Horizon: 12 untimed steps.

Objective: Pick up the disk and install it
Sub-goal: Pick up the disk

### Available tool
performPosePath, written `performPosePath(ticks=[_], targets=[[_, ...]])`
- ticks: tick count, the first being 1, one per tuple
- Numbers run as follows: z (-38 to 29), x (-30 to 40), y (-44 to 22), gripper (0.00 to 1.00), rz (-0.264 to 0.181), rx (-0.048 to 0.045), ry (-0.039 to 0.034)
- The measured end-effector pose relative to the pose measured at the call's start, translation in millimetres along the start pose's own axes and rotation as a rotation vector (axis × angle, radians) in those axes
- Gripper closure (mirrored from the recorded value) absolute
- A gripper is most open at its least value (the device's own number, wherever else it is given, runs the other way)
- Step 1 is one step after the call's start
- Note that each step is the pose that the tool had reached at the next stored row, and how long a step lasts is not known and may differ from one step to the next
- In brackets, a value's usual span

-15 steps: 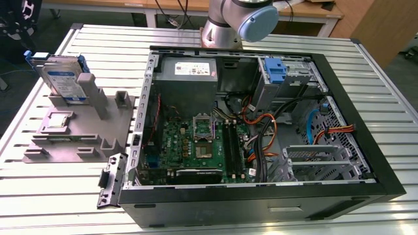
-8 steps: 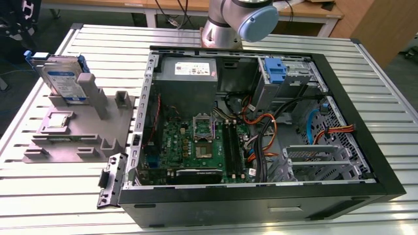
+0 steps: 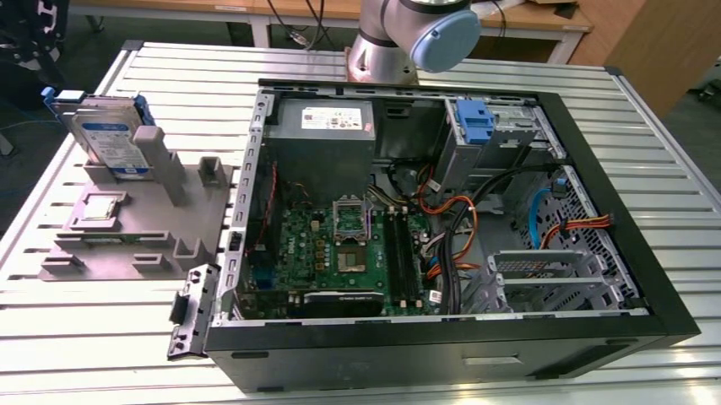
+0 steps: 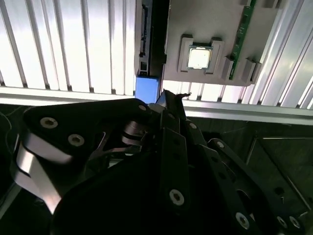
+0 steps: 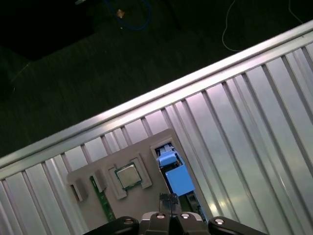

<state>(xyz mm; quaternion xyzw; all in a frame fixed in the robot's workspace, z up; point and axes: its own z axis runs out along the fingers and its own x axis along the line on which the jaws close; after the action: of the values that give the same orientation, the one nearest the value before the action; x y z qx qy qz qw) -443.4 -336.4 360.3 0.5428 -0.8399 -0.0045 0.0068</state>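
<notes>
The disk (image 3: 110, 139) stands upright on edge in a slot of the grey fixture (image 3: 135, 228) at the exterior view's left, its white-and-blue label showing between blue rails. Seen from above in both wrist views, its blue top edge (image 5: 176, 178) (image 4: 146, 89) sticks out of the fixture. My gripper (image 5: 169, 199) (image 4: 171, 95) hangs well above the fixture beside the disk's top and touches nothing. Its fingers are together, shut on nothing.
The open computer case (image 3: 664, 278) lies at the exterior view's right, with a power supply (image 3: 327, 120), a motherboard (image 3: 338, 253), loose cables and a blue bracket (image 3: 479, 126) in the drive bay. The fixture also holds a processor (image 5: 127, 176) and a green memory stick (image 5: 101, 201). The ribbed table's edge (image 5: 146, 100) borders dark floor.
</notes>
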Motion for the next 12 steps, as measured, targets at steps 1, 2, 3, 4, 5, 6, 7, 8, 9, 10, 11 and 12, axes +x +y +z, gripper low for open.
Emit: performPosePath(ticks=[1, 2, 3, 4, 5, 6, 7, 8, 9, 10, 11, 12], targets=[[0.2, 0.0, 0.0, 0.90, -0.018, 0.0001, 0.0002], [0.4, 0.0, 0.0, 0.90, -0.035, 0.0002, 0.0005], [0.6, 0.0, 0.0, 0.90, -0.053, 0.0003, 0.0009], [0.8, 0.0, 0.0, 0.90, -0.071, 0.0005, 0.0011], [1.0, 0.0, 0.0, 0.90, -0.091, 0.0006, 0.0014], [1.2, 0.0, 0.0, 0.90, -0.109, 0.0007, 0.0017], [1.4, 0.0, 0.0, 0.90, -0.127, 0.0008, 0.0019], [1.5, 0.0, 0.0, 0.90, -0.144, 0.0009, 0.0022], [1.6, 0.0, 0.0, 0.90, -0.160, 0.0010, 0.0025], [1.8, 0.0, 0.0, 0.90, -0.174, 0.0012, 0.0026], [1.8, 0.0, 0.0, 0.90, -0.185, 0.0012, 0.0028], [2.0, 0.1, 0.2, 0.90, -0.187, 0.0014, 0.0026]])
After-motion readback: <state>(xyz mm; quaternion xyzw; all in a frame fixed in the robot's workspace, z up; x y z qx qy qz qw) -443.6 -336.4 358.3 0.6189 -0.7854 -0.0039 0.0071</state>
